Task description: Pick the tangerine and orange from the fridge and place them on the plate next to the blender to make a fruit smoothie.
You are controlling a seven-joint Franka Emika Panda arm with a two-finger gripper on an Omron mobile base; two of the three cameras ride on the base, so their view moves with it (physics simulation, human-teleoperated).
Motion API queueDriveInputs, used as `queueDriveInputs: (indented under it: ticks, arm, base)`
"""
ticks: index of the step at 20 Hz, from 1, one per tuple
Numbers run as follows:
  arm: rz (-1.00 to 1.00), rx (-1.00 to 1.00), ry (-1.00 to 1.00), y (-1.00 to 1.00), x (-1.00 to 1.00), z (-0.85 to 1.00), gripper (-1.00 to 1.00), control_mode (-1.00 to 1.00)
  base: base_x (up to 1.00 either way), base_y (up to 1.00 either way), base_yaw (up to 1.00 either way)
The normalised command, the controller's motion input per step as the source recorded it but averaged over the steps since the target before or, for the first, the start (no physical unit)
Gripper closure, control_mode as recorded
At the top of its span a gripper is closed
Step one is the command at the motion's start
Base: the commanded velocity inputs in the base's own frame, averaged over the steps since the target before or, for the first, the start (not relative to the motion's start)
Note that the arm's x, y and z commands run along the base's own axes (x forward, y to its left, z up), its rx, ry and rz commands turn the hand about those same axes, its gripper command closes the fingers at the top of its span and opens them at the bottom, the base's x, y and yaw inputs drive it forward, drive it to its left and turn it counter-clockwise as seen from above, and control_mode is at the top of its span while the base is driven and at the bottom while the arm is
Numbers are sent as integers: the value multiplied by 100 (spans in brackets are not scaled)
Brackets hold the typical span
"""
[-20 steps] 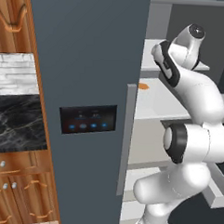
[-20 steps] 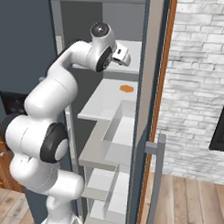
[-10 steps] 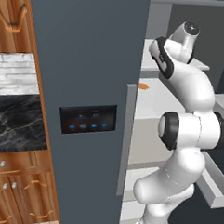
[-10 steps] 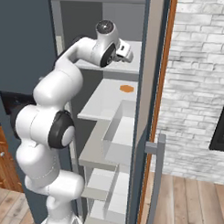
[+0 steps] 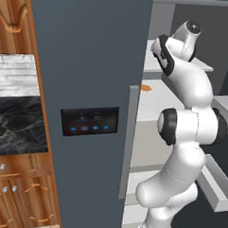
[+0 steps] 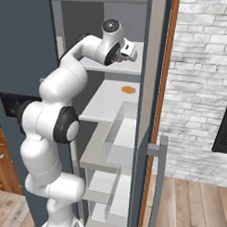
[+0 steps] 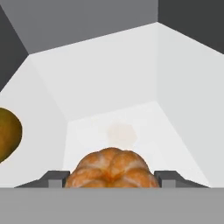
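Observation:
The tall slate-grey fridge stands open, and my arm reaches onto its upper shelf. My gripper is shut on a segmented orange-coloured tangerine, which sits between the two finger tips in the hand view. A flat orange-coloured disc lies on the pale middle shelf below the hand, and it also peeks past the door edge in the left base view. The plate and the blender are out of view.
A brownish-yellow fruit sits at the left on the same shelf. The fridge's open door with its grey handle stands right of the arm. Door bins and lower shelves lie below. A brick wall is at the right.
The hand has lifted slightly over the upper shelf and turned, and the arm's elbow has swung upward and straightened. The flat orange-coloured disc on the middle shelf has not moved.

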Motion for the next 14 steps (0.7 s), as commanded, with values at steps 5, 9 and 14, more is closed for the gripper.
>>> queueDriveInputs:
  ticks: [5,9,14]
  arm:
    - [0,0,-1,0,-23,0,100,-100]
    - [0,0,-16,0,-80,-1,100,-100]
    - [0,0,-36,0,-98,13,100,-100]
  base:
    - [0,0,0]
    - [0,0,0]
    - [0,0,0]
